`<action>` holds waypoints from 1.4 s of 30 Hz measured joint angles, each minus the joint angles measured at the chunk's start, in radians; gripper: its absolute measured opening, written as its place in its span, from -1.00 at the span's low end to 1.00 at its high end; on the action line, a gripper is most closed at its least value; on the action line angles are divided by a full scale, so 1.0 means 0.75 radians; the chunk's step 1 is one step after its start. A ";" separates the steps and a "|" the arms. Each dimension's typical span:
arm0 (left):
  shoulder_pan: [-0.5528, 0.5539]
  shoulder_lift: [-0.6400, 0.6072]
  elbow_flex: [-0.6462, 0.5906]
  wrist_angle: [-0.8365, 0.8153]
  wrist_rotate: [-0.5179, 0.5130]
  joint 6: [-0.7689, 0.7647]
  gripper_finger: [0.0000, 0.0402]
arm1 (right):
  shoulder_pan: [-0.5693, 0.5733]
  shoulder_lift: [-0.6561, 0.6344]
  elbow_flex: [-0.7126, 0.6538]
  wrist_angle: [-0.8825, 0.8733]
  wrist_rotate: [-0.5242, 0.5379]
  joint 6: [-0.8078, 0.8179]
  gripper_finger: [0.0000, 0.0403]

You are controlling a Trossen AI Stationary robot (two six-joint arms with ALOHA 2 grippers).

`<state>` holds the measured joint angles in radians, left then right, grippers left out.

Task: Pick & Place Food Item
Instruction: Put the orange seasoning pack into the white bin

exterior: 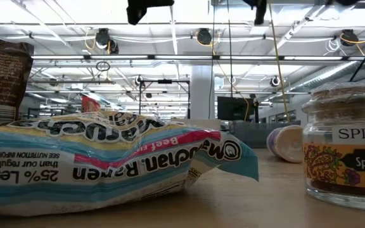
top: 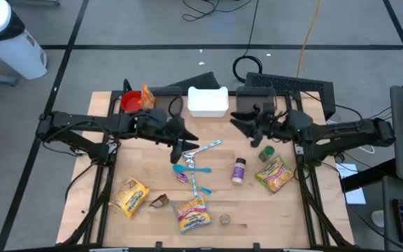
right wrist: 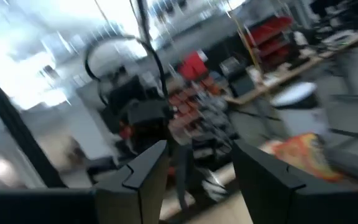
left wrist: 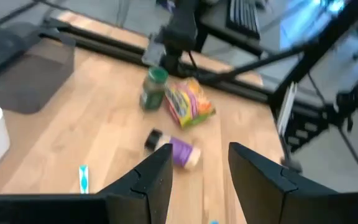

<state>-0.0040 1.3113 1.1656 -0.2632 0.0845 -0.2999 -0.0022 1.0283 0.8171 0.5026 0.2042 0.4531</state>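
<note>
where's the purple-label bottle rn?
In the high view, the small purple-label bottle lies on the wooden table right of centre, between the blue spoon and the yellow-green ramen packet.

Two dark jointed arms, each claw apparently matte black, angular-fingered.

Robotics lab, exposed ceiling ducts [exterior: 201, 38], monitors [exterior: 233, 107], floor cables [top: 247, 66]

Black keyboard [top: 296, 85] behind table, white bin [top: 9, 42], coiled cable [top: 247, 66]
</note>
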 joint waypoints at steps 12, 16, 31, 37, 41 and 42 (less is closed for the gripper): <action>0.005 -0.011 0.000 -0.348 0.170 0.084 -0.20 | 0.159 0.418 0.356 -0.229 0.108 -0.240 -0.15; 0.005 -0.047 0.000 -0.580 0.231 0.067 -0.20 | 0.146 0.505 0.359 -0.212 0.107 -0.164 -0.15; -0.266 -0.217 0.000 -0.902 0.201 -0.425 -0.20 | 0.042 0.554 0.360 -0.172 0.106 -0.117 -0.15; -0.514 -0.194 0.000 -0.891 -0.003 -0.687 -0.20 | 0.037 0.562 0.360 -0.205 0.106 -0.047 -0.15; -0.645 -0.148 0.000 -0.893 -0.127 -0.865 -0.20 | 0.047 0.570 0.360 -0.212 0.073 -0.021 -0.15; -0.671 -0.137 0.001 -0.894 -0.150 -0.915 -0.20 | 0.048 0.569 0.360 -0.208 0.050 -0.021 -0.15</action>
<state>-0.5075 1.2088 1.1660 -0.9336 -0.0277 -0.9859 0.0341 1.4548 1.0870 0.3467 0.2417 0.4374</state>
